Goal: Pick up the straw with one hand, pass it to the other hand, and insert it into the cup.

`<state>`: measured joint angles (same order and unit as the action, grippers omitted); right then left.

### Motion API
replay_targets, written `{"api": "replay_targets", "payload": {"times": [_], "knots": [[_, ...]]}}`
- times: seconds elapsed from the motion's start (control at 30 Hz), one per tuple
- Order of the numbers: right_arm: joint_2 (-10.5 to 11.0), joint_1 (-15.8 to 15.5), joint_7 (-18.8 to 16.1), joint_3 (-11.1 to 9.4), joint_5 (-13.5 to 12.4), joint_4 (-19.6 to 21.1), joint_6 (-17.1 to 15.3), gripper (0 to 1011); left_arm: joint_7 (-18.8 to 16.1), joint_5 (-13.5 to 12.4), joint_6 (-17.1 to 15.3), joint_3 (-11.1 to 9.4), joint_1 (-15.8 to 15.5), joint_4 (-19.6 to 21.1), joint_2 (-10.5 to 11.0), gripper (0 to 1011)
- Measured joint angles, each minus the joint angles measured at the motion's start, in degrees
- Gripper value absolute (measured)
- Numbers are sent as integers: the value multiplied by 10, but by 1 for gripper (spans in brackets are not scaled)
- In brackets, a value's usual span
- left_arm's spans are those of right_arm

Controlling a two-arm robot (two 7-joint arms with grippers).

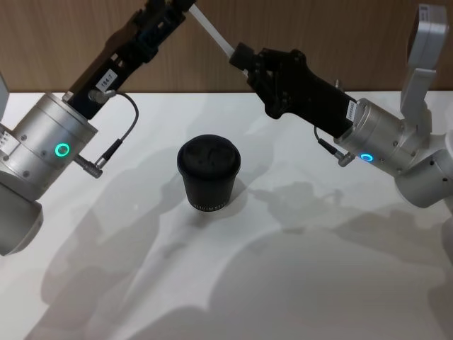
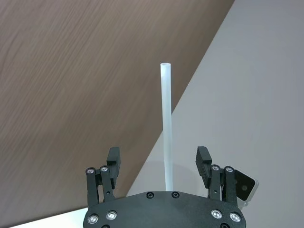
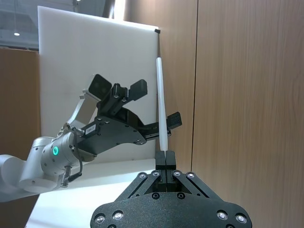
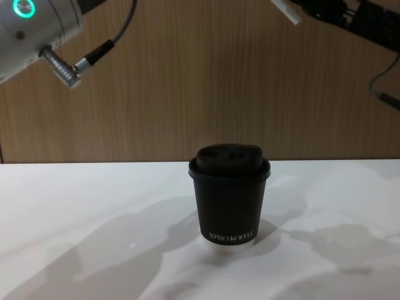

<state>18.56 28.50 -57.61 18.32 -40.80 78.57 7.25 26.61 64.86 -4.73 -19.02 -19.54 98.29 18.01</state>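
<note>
1 straw (image 3: 160,95) high behind cup (image 1: 208,173): right tool (image 3: 166,159) pinches it, left tool (image 2: 158,156) spread around.

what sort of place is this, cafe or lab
Probably a robot test bench, not a café: a white table against a wood-panel wall, one lidded cup, and above the table the right claw shut on the straw, with the left claw open around it.

Both arms reach up toward each other, left gripper (image 2: 159,159) spread open, right gripper (image 3: 166,158) clamped tight.
</note>
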Motion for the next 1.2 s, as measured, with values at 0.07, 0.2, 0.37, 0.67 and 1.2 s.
{"api": "replay_targets", "payload": {"times": [0.07, 0.2, 0.37, 0.67, 1.2], "knots": [[0, 0, 0, 0, 0, 0, 0, 6, 3, 2, 0, -3, -4, -5, -1, 1001], [0, 0, 0, 0, 0, 0, 0, 6, 10, 5, 0, -7, -9, -12, -2, 1002], [0, 0, 0, 0, 0, 0, 0, 6, 22, 8, 0, -13, -17, -21, -3, 1001], [0, 0, 0, 0, 0, 0, 0, 6, 40, 14, 4, -24, -30, -35, -6, 1001], [0, 0, 0, 0, 0, 0, 0, 6, 55, 18, 18, -32, -46, -50, -7, 805]]}}
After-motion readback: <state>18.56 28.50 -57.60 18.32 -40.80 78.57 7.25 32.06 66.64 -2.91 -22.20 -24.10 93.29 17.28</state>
